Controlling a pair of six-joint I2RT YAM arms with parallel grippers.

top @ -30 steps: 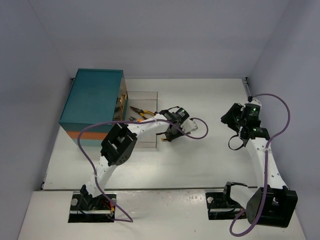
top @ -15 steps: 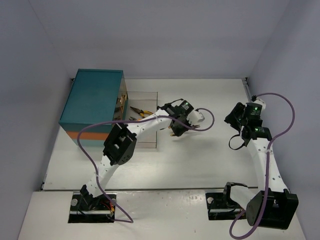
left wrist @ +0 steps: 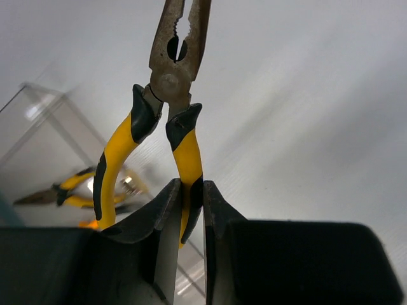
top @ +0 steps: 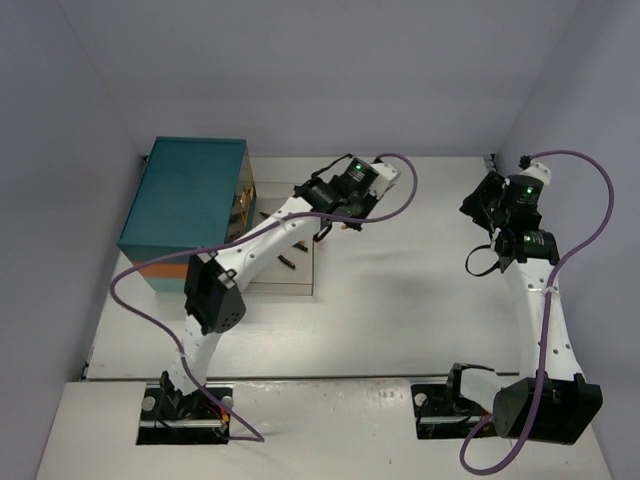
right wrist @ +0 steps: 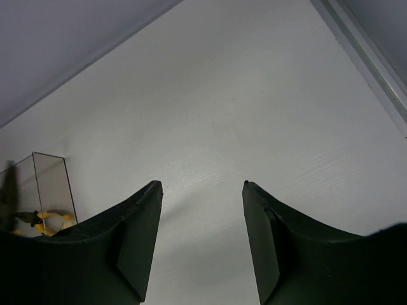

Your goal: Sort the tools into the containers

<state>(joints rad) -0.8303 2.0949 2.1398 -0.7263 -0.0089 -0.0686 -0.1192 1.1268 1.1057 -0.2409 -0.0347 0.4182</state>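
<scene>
top external: left claw [top: 338, 218] mostly hidden under its own wrist, held tool unreadable. clear drawer [top: 300, 285] stands out of the teal chest [top: 185, 205], below the arm.
left wrist: left claw clamped tight on one yellow handle of the pliers [left wrist: 170, 82]. nose tip cut off at top edge, other handle free.
right wrist: right claw [right wrist: 202, 190] half open, holding nothing, over bare surface [right wrist: 222, 95].

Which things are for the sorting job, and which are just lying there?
For the job:
- pliers, held in the shut left gripper
- more pliers in the clear drawer
- teal chest

Just there:
- table
- purple cables
- right gripper, open and empty
</scene>
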